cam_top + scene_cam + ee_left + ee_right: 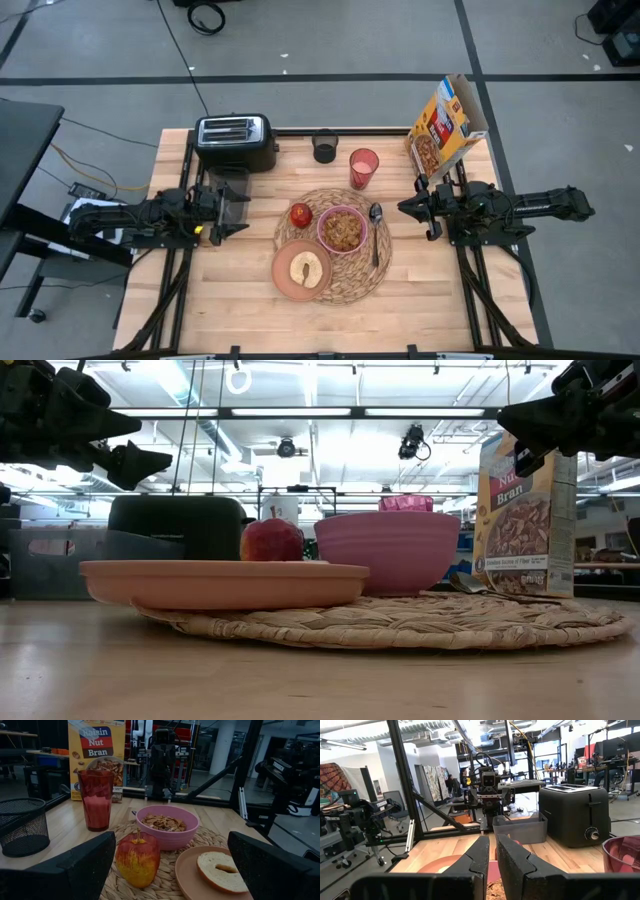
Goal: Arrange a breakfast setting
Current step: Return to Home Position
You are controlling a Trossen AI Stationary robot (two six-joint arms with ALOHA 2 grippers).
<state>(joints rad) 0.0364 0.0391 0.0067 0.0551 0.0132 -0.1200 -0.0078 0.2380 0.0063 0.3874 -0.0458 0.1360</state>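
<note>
A round woven straw placemat (352, 282) lies at the table's middle. On it stand a pink bowl (342, 229) holding cereal, a brownish-pink plate (285, 272) bearing a bagel half (305, 267), a red apple (300, 214) and a metal spoon (375, 232) lying right of the bowl. The translucent pink cup (364, 168) stands on the bare wood behind the mat. My left gripper (238, 212) hovers open at the left, pointing level toward the mat. My right gripper (405, 208) hovers shut at the right, nothing between its fingers (482, 857).
A black toaster (236, 142) stands at the far left, with a clear container (232, 186) in front of it beside my left gripper. A black mesh cup (325, 147) and the cereal box (447, 125) stand along the far edge. Bare wood lies near the front edge.
</note>
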